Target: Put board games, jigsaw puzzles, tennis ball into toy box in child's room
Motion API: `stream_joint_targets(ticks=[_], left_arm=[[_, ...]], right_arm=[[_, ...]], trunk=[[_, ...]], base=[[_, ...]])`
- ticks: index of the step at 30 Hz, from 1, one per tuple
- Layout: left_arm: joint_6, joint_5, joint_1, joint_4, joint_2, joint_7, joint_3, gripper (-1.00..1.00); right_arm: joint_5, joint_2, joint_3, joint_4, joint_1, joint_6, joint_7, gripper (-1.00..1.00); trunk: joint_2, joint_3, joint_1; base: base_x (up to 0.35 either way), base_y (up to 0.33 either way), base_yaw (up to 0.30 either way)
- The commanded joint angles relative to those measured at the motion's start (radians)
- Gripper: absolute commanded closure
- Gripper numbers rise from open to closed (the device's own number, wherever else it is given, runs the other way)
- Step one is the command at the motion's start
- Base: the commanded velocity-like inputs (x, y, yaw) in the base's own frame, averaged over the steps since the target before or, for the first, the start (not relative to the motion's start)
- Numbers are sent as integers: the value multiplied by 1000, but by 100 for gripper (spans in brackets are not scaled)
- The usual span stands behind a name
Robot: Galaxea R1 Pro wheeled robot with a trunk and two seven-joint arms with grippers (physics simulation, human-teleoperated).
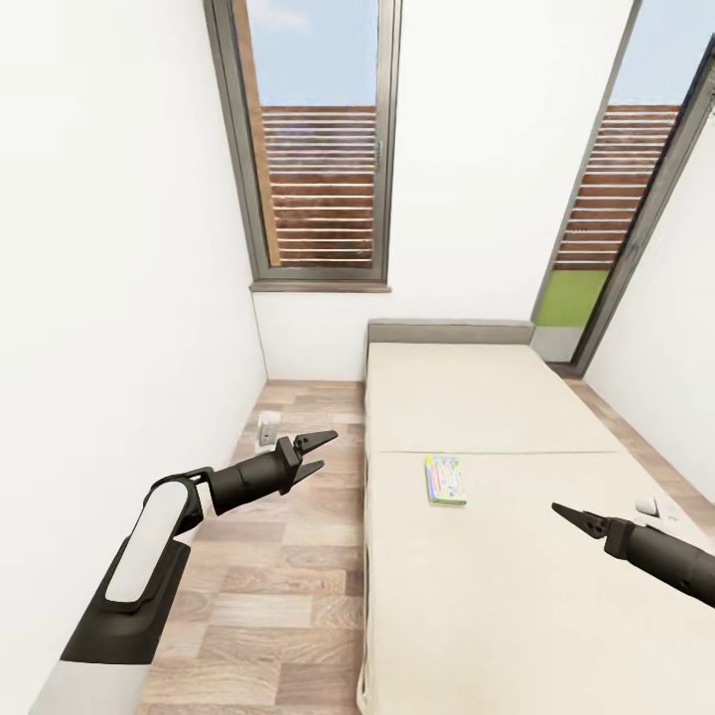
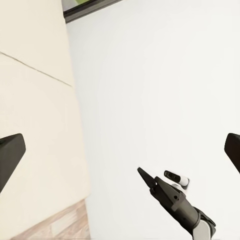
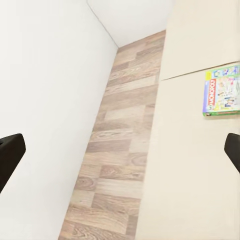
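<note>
One bed [image 1: 477,556], beige, with one grey headboard [image 1: 450,331]. One board game [image 1: 446,480], a white-green Monopoly box, flat on the mattress. Two tall windows: one [image 1: 320,149] at the far wall's left, one [image 1: 621,189] at its right. Two black hands: left hand [image 1: 320,452], right hand [image 1: 571,516]. Two small white objects [image 1: 266,429], one beside each hand, too small to identify.
</note>
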Motion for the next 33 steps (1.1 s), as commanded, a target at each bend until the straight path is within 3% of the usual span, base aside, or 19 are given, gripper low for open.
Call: stream_joint_targets(ticks=[1, 33], left_arm=[[2, 10, -1, -1, 1, 9, -1, -100], [2, 10, -1, -1, 1, 9, -1, -100]], right_arm=[[1, 0, -1, 0, -1, 4, 4, -100], [1, -2, -4, 0, -1, 7, 5, -100]], trunk=[[-2, -2, 1], [-2, -2, 1]], base=[[6, 8, -152], [1, 1, -269]])
